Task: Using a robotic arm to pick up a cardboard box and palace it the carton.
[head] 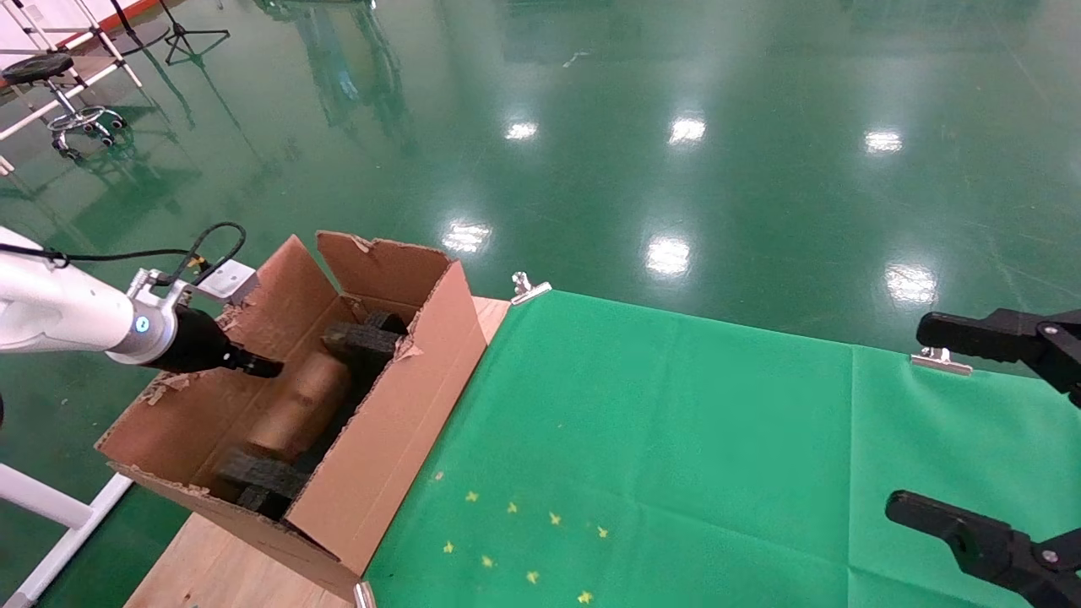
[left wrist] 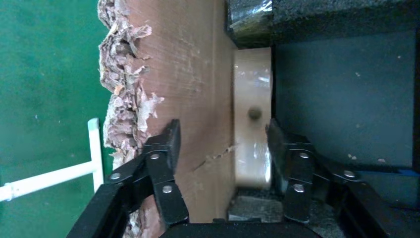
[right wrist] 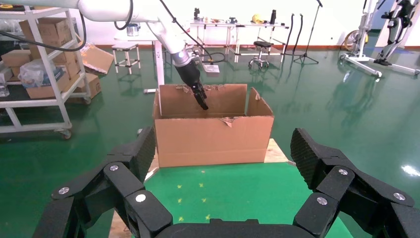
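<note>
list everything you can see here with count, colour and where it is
carton: 1, brown with torn flaps, left end of the table
cardboard box: 1, tan, taped, lying inside the carton between the foam blocks
foam blocks: several, black, inside the carton at both ends of the box
cloth: 1, green with small yellow stars, covering the table right of the carton
clips: 2 seen, silver, on the cloth's far edge
stool: 1, black seat, far left on the green floor
left gripper: 1, black on a white arm, open, above the box in the carton
right gripper: 1, black, open, over the table's right side
</note>
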`<state>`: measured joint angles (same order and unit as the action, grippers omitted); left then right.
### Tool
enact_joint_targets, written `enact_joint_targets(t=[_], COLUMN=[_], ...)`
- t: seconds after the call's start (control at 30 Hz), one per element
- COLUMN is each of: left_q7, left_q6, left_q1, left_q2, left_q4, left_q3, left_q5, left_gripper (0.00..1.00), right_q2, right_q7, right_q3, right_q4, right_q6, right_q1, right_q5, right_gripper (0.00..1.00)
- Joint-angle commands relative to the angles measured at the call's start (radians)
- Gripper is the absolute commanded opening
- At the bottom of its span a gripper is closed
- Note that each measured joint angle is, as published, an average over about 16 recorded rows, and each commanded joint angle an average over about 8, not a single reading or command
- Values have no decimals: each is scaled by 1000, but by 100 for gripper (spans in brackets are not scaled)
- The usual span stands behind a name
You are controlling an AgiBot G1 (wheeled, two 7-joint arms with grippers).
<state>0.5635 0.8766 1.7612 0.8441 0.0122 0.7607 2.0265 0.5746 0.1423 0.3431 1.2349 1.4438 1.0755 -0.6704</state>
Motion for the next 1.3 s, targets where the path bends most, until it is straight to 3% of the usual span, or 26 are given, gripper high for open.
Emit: enact_joint_targets(t=[0.03, 0.4, 0.63, 1.3], left_q7=[1, -110, -118, -195], left_q6=[0, 159, 181, 313], left_q1=[-1, 92, 99, -137], left_q2=[3, -79, -91, -133], left_q4=[-1, 139, 166, 497], left_q3=[2, -77, -86, -204], left_q5=[3, -117, -134, -483], left_gripper=[100, 100, 100, 100], right_q2=[0, 0, 0, 0], right_q7=[0, 0, 0, 0], right_q3=[0, 0, 0, 0], right_q4=[0, 0, 0, 0], right_q6=[0, 0, 0, 0], right_q1=[0, 0, 0, 0], right_q5=[0, 0, 0, 0], right_gripper=[100, 100, 100, 100])
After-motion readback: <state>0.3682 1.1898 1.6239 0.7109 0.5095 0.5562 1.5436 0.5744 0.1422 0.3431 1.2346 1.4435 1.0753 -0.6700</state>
